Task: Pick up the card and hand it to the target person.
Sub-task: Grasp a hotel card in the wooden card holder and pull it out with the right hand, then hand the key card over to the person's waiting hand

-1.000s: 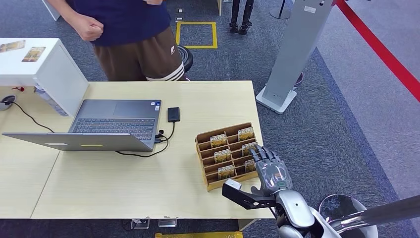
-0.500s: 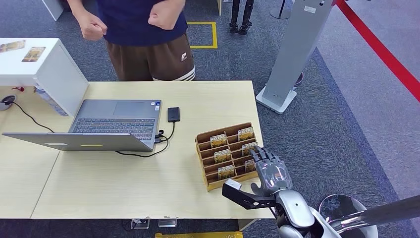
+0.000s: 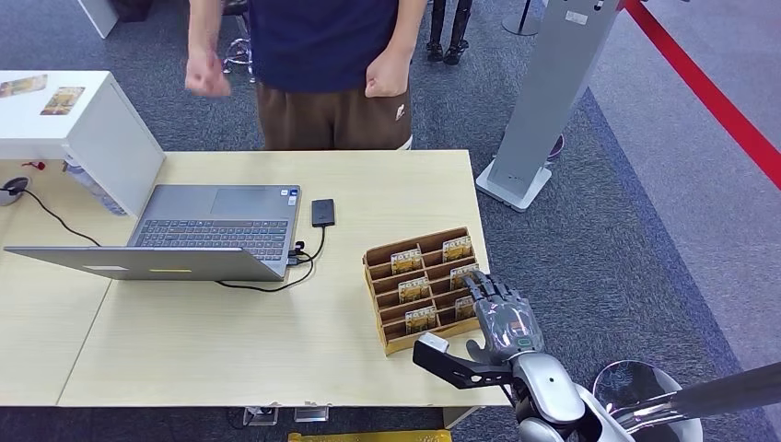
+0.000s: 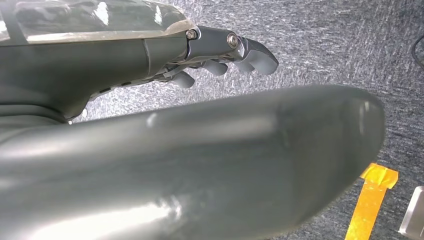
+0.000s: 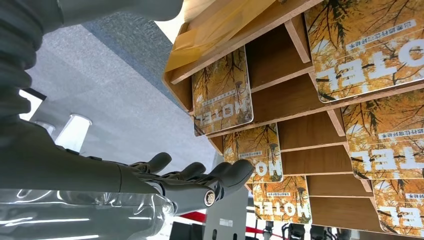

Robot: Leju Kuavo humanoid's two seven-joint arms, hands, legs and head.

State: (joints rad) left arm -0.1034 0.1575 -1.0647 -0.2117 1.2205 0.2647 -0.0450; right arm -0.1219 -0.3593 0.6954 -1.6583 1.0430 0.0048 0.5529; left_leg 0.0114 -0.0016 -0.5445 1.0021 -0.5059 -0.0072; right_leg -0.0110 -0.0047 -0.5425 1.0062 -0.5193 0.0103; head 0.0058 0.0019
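Grey carpet (image 3: 626, 239) runs under everything, crossed by a red floor stripe (image 3: 709, 92) at the far right and marked with yellow tape (image 4: 367, 205) seen from the left wrist. Across the middle stands a pale wooden bench (image 3: 230, 331), with a white box (image 3: 83, 129) at its far left corner. Behind the bench a person (image 3: 322, 64) in a dark top and brown shorts stands with both fists loosely closed. To the right of the bench rises a grey stand (image 3: 553, 92) on a flat base. An open laptop (image 3: 184, 235) sits on the bench's left half, with a small black device (image 3: 322, 213) just beside it, joined by a cable.

Near the bench's right edge a tiered wooden card rack (image 3: 419, 285) holds several orange hotel cards. The right hand (image 3: 502, 318) reaches over the rack's right side, fingers spread and holding nothing, with its fingertips (image 5: 235, 172) touching or just short of the card (image 5: 255, 152) in the middle tier of the right column; which, I cannot tell. The left hand (image 4: 225, 50) hangs over the carpet, fingers curled a little and apart, empty.
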